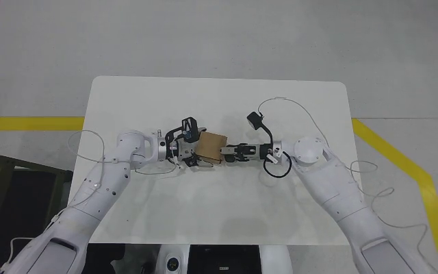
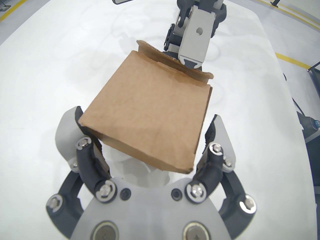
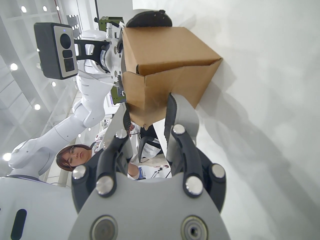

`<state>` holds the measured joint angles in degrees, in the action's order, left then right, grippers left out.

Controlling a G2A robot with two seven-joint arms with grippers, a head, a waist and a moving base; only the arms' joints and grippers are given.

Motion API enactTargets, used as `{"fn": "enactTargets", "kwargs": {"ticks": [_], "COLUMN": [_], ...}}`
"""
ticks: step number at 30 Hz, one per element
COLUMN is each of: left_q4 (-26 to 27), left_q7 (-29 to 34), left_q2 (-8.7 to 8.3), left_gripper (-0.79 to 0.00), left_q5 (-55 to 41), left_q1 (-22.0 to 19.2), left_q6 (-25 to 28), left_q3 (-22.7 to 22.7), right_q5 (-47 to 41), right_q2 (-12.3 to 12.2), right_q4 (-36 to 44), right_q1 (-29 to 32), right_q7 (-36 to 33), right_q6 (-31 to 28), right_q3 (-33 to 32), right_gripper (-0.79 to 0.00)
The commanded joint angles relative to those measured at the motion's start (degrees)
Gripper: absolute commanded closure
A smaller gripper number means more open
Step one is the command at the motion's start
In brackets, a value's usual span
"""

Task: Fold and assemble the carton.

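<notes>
Carton: plain brown cardboard throughout — cut edges a shade darker, corrugated ripple along the flap rim. Surface: flat plain white. Left hand: light grey finger shells, black links and pads, silver screw heads, pale grey base plate. Right hand: same scheme — grey shells, black links, silver screws. Floor: pale grey, crossed by yellow stripes. Wrist camera on the left arm: black housing, grey face with dark lenses. Cable at the right wrist: black; thin cables lying on the surface: white.
</notes>
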<state>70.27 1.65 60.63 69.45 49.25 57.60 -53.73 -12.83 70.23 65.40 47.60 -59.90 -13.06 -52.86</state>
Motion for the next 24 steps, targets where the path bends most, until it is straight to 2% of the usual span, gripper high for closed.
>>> {"fn": "enactTargets", "kwargs": {"ticks": [1,24], "left_q4": [-0.02,0.0], "left_q7": [0.05,-0.12], "left_q2": [0.01,0.12], "left_gripper": [-0.785,-0.785], "left_q5": [0.11,0.47], "left_q1": [-0.02,0.25], "left_q6": [-0.03,-0.05], "left_q3": [-0.03,-0.5], "right_q5": [0.68,4.32], "right_q2": [-0.16,-1.4], "right_q4": [0.52,5.77], "right_q1": [0.17,2.69], "right_q7": [-0.08,0.14], "right_q6": [0.79,4.61], "right_q3": [-0.27,-2.47], "right_gripper": [-0.302,-0.277]}}
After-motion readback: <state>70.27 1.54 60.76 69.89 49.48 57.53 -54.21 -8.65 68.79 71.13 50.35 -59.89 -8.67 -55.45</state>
